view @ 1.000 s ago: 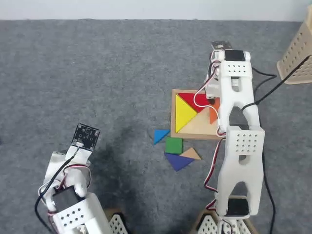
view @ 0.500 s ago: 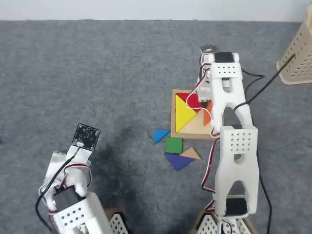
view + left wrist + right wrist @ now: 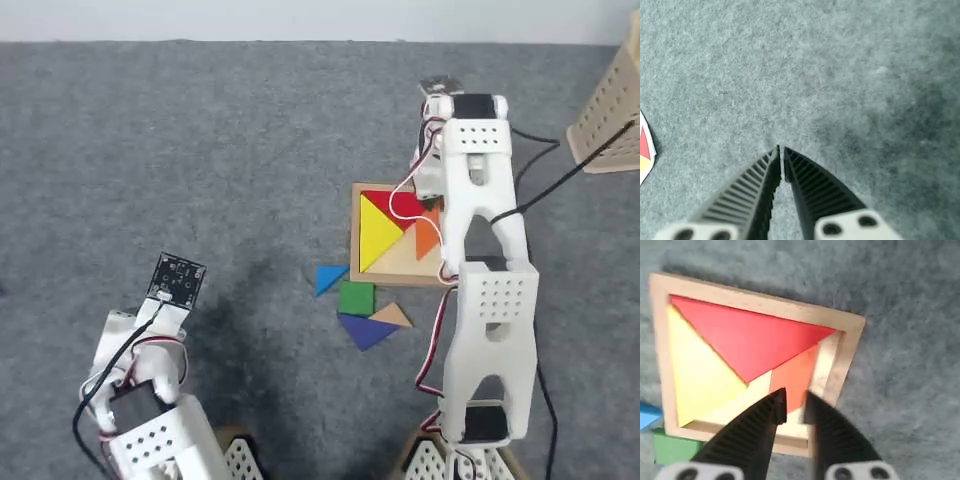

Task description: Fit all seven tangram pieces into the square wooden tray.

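Observation:
The square wooden tray lies on grey carpet, holding a red triangle, a yellow triangle and an orange piece. Outside its near-left corner lie a light blue triangle, a green square, a dark blue triangle and a tan triangle. My right arm stretches over the tray's right side. My right gripper hovers narrowly open over the orange piece, with nothing between its fingers. My left gripper is shut over bare carpet, far to the left.
A beige slatted basket stands at the far right edge. Cables trail from the right arm across the tray's right rim. Open carpet spreads left and behind the tray.
The right arm swung left over the tray, then back a little to the right. The orange piece now sits slightly further left. The left arm has kept still.

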Tool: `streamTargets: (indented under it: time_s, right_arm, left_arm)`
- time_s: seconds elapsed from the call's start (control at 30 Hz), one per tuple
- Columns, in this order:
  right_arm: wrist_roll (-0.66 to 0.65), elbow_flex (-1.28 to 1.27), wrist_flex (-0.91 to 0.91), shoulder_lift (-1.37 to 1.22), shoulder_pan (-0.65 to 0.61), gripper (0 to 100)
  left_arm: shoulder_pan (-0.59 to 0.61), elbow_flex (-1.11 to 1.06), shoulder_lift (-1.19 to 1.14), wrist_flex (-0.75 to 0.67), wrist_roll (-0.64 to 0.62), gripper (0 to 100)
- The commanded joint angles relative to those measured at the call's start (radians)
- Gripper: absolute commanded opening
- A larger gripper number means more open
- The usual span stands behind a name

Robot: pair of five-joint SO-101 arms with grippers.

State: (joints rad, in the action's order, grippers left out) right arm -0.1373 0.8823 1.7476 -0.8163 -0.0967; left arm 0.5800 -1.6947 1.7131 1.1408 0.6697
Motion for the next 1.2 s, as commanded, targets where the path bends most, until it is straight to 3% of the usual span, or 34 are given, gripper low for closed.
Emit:
streamTargets:
  time_s: [0.0, 0.27, 0.6, 0.87, 1.17]
  right_arm:
    - [-0.026, 0.011, 0.035, 0.124, -0.004, 0.5]
    - [-0.025, -0.293, -0.104, 0.222, -0.010, 0.8]
    - [-0.017, -0.971, -0.627, 0.547, -0.074, 0.9]
    - [-0.038, -0.948, -0.650, 0.453, 0.015, 0.9]
    - [-0.063, -0.704, -0.585, 0.282, 0.094, 0.9]
  left_arm:
    - [0.005, 0.004, -0.006, -0.011, 0.015, 1]
    - [0.003, 0.004, -0.006, -0.011, 0.015, 1]
    - [0.003, 0.004, -0.006, -0.011, 0.015, 1]
    - [0.003, 0.004, -0.006, -0.011, 0.015, 1]
    - [0.005, 0.004, -0.005, -0.003, 0.015, 1]
